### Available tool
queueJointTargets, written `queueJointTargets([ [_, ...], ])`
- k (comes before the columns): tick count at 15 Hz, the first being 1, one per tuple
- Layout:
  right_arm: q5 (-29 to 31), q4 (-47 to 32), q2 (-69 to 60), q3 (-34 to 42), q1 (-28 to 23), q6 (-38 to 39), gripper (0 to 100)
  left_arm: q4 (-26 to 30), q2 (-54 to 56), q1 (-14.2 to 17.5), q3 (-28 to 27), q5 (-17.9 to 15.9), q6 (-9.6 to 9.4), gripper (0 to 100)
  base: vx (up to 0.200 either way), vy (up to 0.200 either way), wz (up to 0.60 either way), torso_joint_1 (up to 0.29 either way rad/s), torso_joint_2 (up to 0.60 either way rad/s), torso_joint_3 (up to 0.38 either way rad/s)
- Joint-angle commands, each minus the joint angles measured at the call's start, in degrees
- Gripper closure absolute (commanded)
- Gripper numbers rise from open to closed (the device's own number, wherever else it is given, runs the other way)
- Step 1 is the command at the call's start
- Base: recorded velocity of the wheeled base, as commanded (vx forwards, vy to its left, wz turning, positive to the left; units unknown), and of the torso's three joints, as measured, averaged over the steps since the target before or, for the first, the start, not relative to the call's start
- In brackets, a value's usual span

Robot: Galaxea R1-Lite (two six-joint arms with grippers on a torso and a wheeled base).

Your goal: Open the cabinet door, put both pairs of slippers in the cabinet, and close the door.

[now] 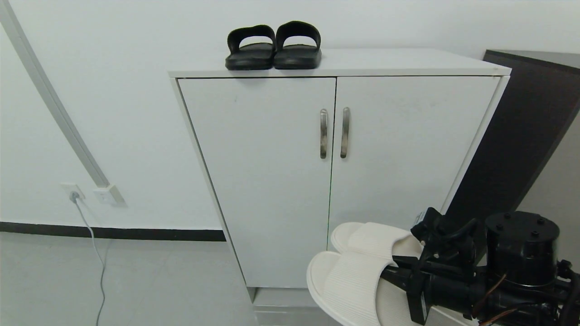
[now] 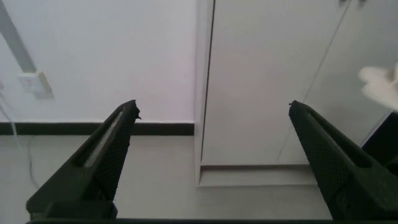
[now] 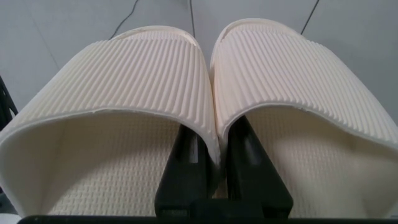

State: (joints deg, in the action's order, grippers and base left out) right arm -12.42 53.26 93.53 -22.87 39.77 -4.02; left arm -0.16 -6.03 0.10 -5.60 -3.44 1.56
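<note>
Cabinet: white, both doors shut, the two handles side by side at the middle seam.
Black slippers: a pair side by side on top of the cabinet, above the left door.
White slippers: held low in front of the right door, toes towards it.
Right gripper: one jaw inside each white slipper, pinching their inner sides together.
Left gripper: jaws wide apart, holding nothing, facing the cabinet's lower left corner.
</note>
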Motion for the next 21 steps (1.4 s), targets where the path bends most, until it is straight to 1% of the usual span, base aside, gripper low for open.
queueJointTargets([
  [1, -0.06, -0.09, 0.34, 0.02, -0.04, -0.02, 100, -0.19, -13.13, -0.01, -8.91, -4.56, 1.08, 0, 0.0, 0.0, 0.0, -0.007, 0.4, 0.388],
  [3, -0.06, 0.0, 0.25, 0.11, 0.05, -0.02, 100, -2.3, -21.04, -0.01, -10.93, -9.92, 1.08, 0, 0.0, 0.0, 0.0, -0.005, 0.19, 0.171],
  [5, -0.06, 0.0, 0.25, 0.11, -0.04, -0.02, 100, -6.96, -27.72, -0.1, -11.37, -18.89, 0.99, 0, 0.0, 0.0, 0.0, 0.0, 0.07, 0.061],
  [6, -0.06, 0.0, 0.34, 0.11, -0.04, -0.02, 100, -9.25, -31.76, -0.1, -12.51, -22.14, 0.99, 0, 0.0, 0.0, 0.0, 0.0, 0.0, 0.0],
  [7, -0.06, 0.0, 0.52, 0.02, -0.04, -0.02, 100, -11.97, -36.5, -0.1, -13.74, -24.07, 0.9, 0, 0.0, 0.0, 0.0, 0.0, 0.0, 0.0],
  [8, -0.06, 0.0, 0.52, 0.02, -0.04, -0.02, 100, -14.08, -39.23, -0.1, -14.27, -25.21, 0.9, 0, 0.0, 0.0, 0.0, 0.0, 0.0, 0.0],
  [9, -0.06, 0.0, 0.6, 0.11, -0.04, -0.02, 100, -17.86, -44.33, -1.33, -15.23, -27.5, 0.81, 0, 0.0, 0.0, 0.0, 0.0, 0.0, 0.0],
  [10, -0.15, 0.0, 0.6, 0.11, -0.04, -0.02, 100, -21.29, -49.16, -4.14, -17.08, -27.68, 0.9, 0, 0.0, 0.0, 0.0, 0.0, 0.0, 0.0],
  [12, -0.23, 0.0, 0.6, 0.11, 0.05, -0.02, 100, -26.56, -57.07, -8.8, -21.12, -27.68, 1.08, 0, 0.0, 0.0, 0.0, 0.0, 0.0, 0.0],
  [14, -0.32, 0.0, 0.6, 0.11, 0.05, -0.02, 100, -29.55, -63.4, -14.25, -26.31, -27.41, 1.08, 0, 0.0, 0.0, 0.0, 0.0, 0.0, 0.0],
  [15, -0.32, 0.0, 0.6, 0.11, 0.05, -0.02, 100, -29.81, -66.04, -16.88, -29.03, -27.24, 1.08, 0, 0.0, 0.0, 0.0, 0.0, 0.0, 0.0],
  [18, -0.32, 0.0, 0.69, 0.02, 0.05, 0.24, 100, -29.81, -72.89, -27.17, -37.47, -22.49, 1.25, 0, 0.0, 0.0, 0.0, 0.0, 0.0, 0.0],
  [19, -0.32, 0.0, 0.69, 0.02, 0.05, 0.33, 100, -29.81, -74.03, -29.45, -39.23, -22.05, 1.43, 0, 0.0, 0.0, 0.0, 0.0, 0.0, 0.0],
  [20, -0.32, 0.0, 1.04, 0.02, 0.05, 0.42, 100, -29.81, -76.41, -33.06, -42.57, -22.05, 2.22, 0, 0.0, 0.0, 0.0, 0.0, 0.0, 0.0],
  [21, -0.32, 0.0, 1.22, -0.07, 0.05, 0.42, 100, -29.81, -78.52, -35.17, -45.29, -22.05, 3.27, 0, 0.0, 0.0, 0.0, 0.0, 0.0, 0.0],
])
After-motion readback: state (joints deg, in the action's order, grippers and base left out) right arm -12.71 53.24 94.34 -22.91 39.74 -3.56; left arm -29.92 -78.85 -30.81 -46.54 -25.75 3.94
